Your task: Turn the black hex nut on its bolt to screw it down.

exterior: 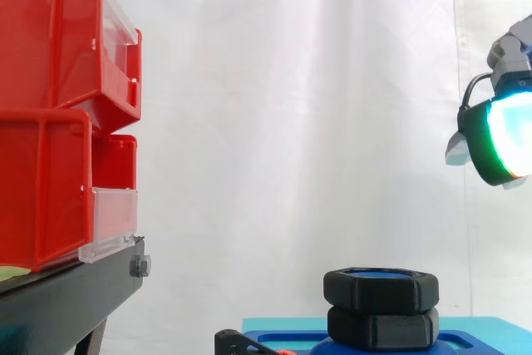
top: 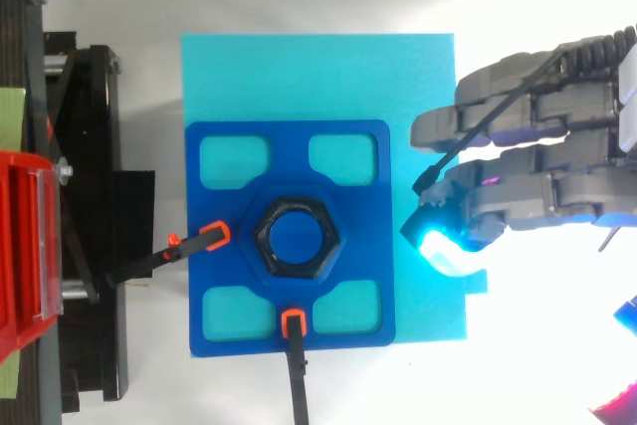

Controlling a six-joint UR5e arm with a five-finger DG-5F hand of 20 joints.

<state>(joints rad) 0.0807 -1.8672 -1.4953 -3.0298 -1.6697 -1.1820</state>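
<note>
While my hand [top: 557, 181] hovers clear of the black hex nut [top: 297, 238], fingers [top: 488, 92] loosely spread and empty, I'd pinch its stiff flats.

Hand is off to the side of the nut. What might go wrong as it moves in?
In the top view the hand hangs at the view's right of the black hex nut, apart from it.
1. Two orange-tipped clamps sit close to the nut; fingers sweeping round it may snag them.
2. A second black hex piece sits right under the nut; a low grasp may catch that instead.
3. A low approach may strike the blue plate at its edge.
</note>
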